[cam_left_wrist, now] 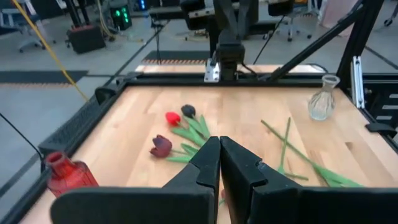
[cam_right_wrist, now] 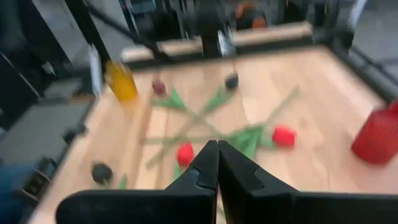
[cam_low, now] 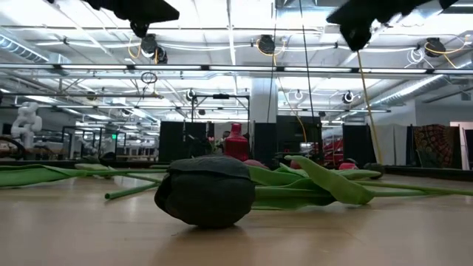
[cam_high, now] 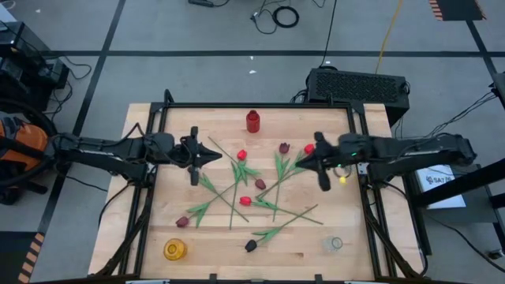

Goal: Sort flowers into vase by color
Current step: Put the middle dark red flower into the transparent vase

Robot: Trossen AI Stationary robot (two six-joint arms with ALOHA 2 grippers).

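Observation:
The flowers lie scattered flat on the wooden table (cam_high: 158, 197), their stems crossing: red heads (cam_high: 241, 155) (cam_high: 245, 200), maroon heads (cam_high: 284, 147) (cam_high: 182, 222) and a black head (cam_high: 251, 246), which fills the near ground of the low view (cam_low: 207, 191). A red vase (cam_high: 252, 121) stands at the far edge, a yellow vase (cam_high: 174, 250) near left and a clear vase (cam_high: 333, 244) near right. My left gripper (cam_high: 218, 155) (cam_left_wrist: 219, 163) is shut above the table's left part. My right gripper (cam_high: 297, 163) (cam_right_wrist: 217, 163) is shut above the right part. Neither holds anything.
A black frame (cam_high: 260, 105) runs around the table. A black box (cam_high: 359, 85) stands behind the far right corner. Bare wood lies along the table's left side and far right corner.

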